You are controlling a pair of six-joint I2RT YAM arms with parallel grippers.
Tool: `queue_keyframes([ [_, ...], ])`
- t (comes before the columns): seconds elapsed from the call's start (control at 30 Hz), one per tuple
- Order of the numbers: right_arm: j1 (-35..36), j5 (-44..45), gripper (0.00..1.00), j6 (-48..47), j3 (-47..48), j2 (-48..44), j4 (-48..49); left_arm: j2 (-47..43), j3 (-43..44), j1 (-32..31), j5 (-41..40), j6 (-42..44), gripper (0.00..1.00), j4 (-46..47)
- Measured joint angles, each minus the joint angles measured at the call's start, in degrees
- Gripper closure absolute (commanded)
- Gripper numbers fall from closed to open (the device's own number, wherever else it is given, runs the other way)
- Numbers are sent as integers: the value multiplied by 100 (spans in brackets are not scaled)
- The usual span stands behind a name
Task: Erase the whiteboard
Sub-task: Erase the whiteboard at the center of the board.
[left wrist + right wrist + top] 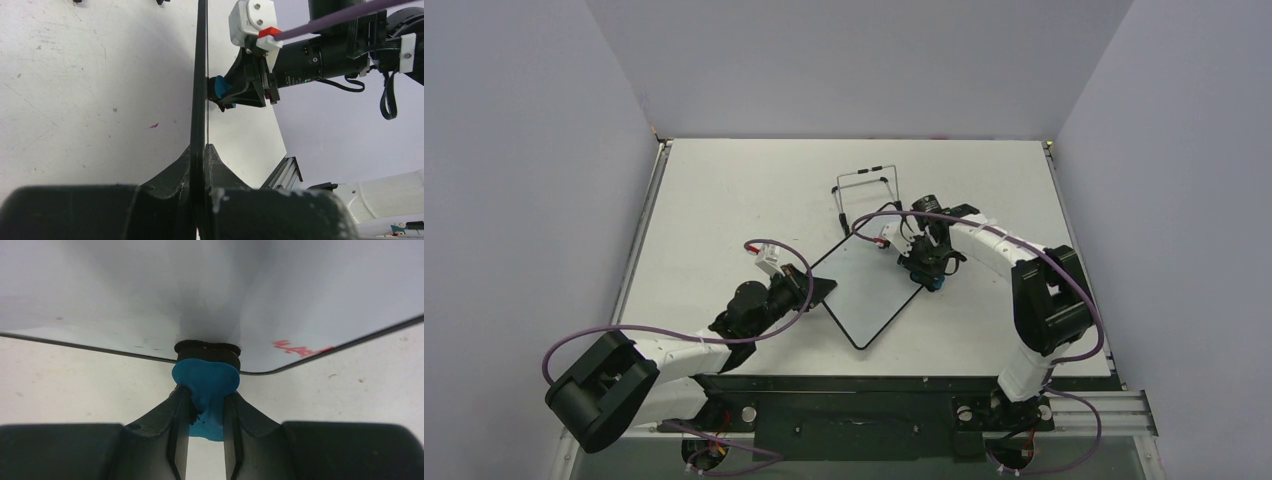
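Whiteboard point(871, 290) sits mid-bench, turned like a diamond in the overhead view, its white face almost clean. One short red scribble point(301, 347) shows near the edge in the right wrist view, just right of the eraser. Whether the board lies flat or is raised a little, I cannot tell.

Left tool point(822, 286) comes in from the lower left and is clamped narrow on the board's left corner. The left wrist view shows the black frame edge-on point(200, 90), pinched between both fingers point(220, 167).

Right tool point(206, 402) reaches in from the right and is closed on a small blue eraser point(205, 380). The eraser's dark pad is pressed to the board right at a rounded corner. From above, that eraser point(936, 284) is at the board's right corner.

Grey wire stand point(865, 186) stands just beyond the board's upper corner, close beside the right arm's wrist, and it crowds that side. Purple cable point(574, 345) loops off the left arm at the lower left, reaching up to the board's left corner. The pale bench point(724, 190) shows small scuffs and one tiny pink fleck point(153, 126).
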Motion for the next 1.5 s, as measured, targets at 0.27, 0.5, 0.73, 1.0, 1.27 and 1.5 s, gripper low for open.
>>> queue_keyframes([
  [0.27, 199, -393, 100, 280, 348, -74, -72, 0, 2, 0, -48, 11, 100, 26],
  [0.5, -146, -28, 100, 490, 577, 44, 326, 0, 0, -2, -13, -4, 100, 59],
  [0.73, -131, 59, 100, 120, 79, 120, 13, 0, 2, 0, -13, 7, 100, 4],
  [1.0, 227, -428, 100, 98, 254, 22, -334, 0, 2, 0, -52, 46, 100, 9],
  [1.27, -308, -37, 100, 431, 599, 96, 184, -24, 2, -2, 11, 35, 100, 63],
  [1.5, -236, 111, 100, 184, 190, 225, 63, -24, 0, 0, -13, 37, 100, -26],
])
